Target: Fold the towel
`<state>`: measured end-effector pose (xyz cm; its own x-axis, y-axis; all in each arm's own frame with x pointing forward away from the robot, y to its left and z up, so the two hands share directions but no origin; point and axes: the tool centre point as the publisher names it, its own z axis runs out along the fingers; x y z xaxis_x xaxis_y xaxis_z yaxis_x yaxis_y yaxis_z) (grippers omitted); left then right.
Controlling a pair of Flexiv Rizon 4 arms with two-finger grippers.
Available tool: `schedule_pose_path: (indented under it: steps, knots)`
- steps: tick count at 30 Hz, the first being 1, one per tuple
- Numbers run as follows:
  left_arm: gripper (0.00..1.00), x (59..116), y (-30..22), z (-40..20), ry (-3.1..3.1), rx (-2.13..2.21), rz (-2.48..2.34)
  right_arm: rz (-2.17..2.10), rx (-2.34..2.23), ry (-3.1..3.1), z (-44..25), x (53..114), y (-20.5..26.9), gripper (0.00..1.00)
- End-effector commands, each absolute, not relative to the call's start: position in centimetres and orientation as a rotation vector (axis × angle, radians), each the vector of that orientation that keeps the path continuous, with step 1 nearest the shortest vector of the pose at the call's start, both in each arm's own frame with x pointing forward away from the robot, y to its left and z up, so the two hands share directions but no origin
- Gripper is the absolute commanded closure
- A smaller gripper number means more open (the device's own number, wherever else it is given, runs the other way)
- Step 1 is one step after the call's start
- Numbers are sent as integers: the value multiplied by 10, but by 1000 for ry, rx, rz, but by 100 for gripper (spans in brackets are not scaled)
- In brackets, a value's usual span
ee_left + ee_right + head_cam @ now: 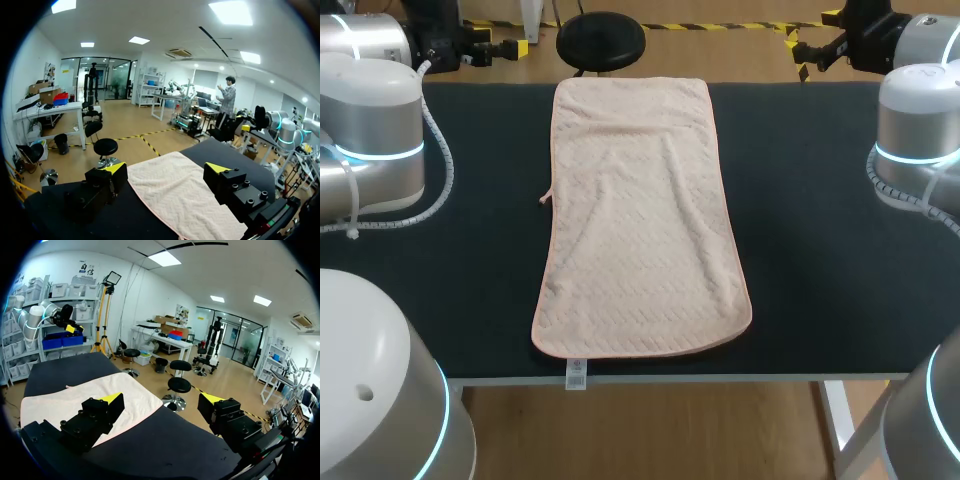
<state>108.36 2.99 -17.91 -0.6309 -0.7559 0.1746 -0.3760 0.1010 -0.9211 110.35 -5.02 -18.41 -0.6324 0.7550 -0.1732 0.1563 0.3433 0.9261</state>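
A pale pink towel (638,230) lies spread flat and lengthwise down the middle of the dark table (820,250), running from its far edge to its near edge. A white label (576,374) hangs over the near edge. My left gripper (505,42) is held up past the far left corner, open and empty. My right gripper (798,50) is held up past the far right corner, also open and empty. In the left wrist view the open gripper (166,169) looks over the towel (175,200). In the right wrist view the towel (70,400) lies beside and below the open gripper (162,400).
Bare dark tabletop flanks the towel on both sides. A small loop (545,197) sticks out from the towel's left edge. My arms' grey links stand at the table's left (370,130) and right (920,130) sides.
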Motion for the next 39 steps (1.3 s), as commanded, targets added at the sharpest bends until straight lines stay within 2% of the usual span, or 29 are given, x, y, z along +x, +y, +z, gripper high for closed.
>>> schedule_pose_path:
  steps: [1,16,21,35,39]
  knots:
    - [0,1083,30,-181,2037,-1108,-1546,1291,793,2013,-184,1104,-50,0]
    - [0,1083,30,-181,2037,-1108,-1546,1291,793,2013,-184,1104,-50,0]
    - [0,1085,23,-184,2235,-949,-1449,1089,600,2198,-189,1107,-51,0]
    - [0,1054,-5,-197,2899,-373,-695,391,-131,2607,-202,1070,-27,0]
    - [0,1048,-5,-196,2959,-313,-690,490,-166,2654,-205,1062,-23,0]
